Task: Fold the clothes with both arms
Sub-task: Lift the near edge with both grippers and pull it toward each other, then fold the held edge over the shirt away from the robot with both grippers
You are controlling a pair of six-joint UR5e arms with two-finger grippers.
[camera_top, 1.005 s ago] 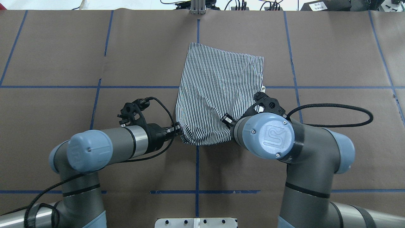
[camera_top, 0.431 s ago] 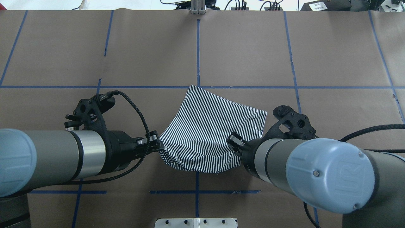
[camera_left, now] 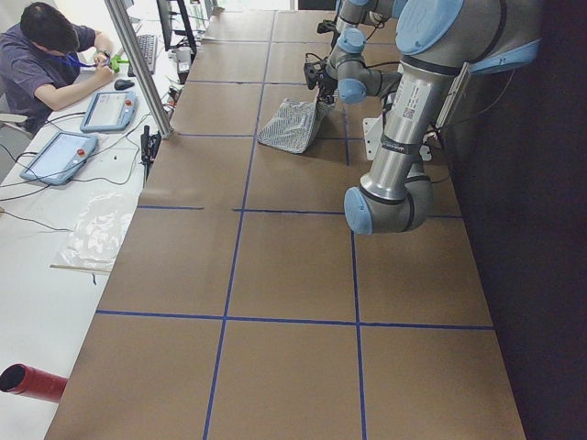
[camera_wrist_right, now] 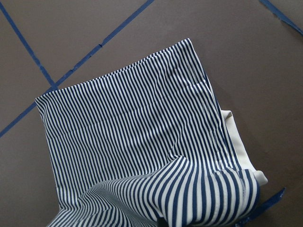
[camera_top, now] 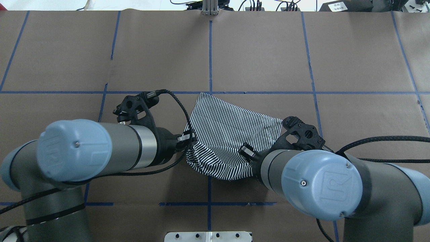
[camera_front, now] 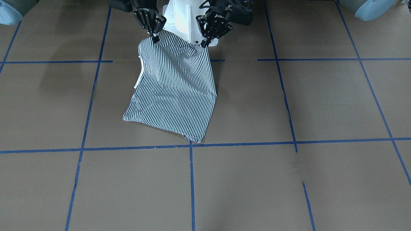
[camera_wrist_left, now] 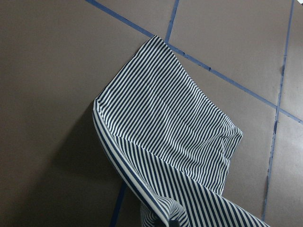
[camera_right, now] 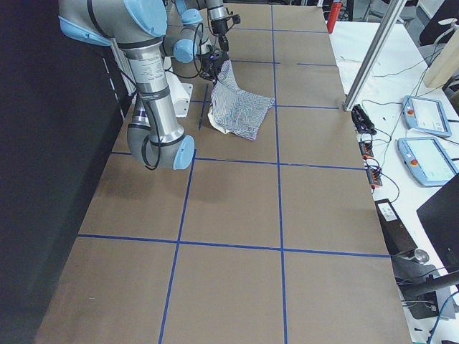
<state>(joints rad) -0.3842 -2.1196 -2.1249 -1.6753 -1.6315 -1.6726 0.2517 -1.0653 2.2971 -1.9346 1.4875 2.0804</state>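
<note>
The striped shirt [camera_top: 231,131] is folded to a small panel, and its near edge is lifted off the brown table. My left gripper [camera_top: 189,139] is shut on the near left corner. My right gripper [camera_top: 247,153] is shut on the near right corner. In the front-facing view the shirt [camera_front: 173,93] hangs from the left gripper [camera_front: 205,43] and the right gripper [camera_front: 155,39], and its far part rests on the table. A strip of cream collar [camera_wrist_right: 236,142] pokes out at one side. The left wrist view shows striped cloth [camera_wrist_left: 175,132] draping down.
Blue tape lines [camera_top: 210,50] grid the brown table cover. The white pedestal [camera_front: 183,16] stands just behind the grippers. Beside the table's far side is a desk with pendants [camera_right: 423,115], a metal post [camera_left: 138,64] and a seated person [camera_left: 55,55].
Both grippers have pulled the shirt toward the robot, and its far edge slid back to the cross tape line. Since then the left gripper has shifted right, slackening the held edge.
</note>
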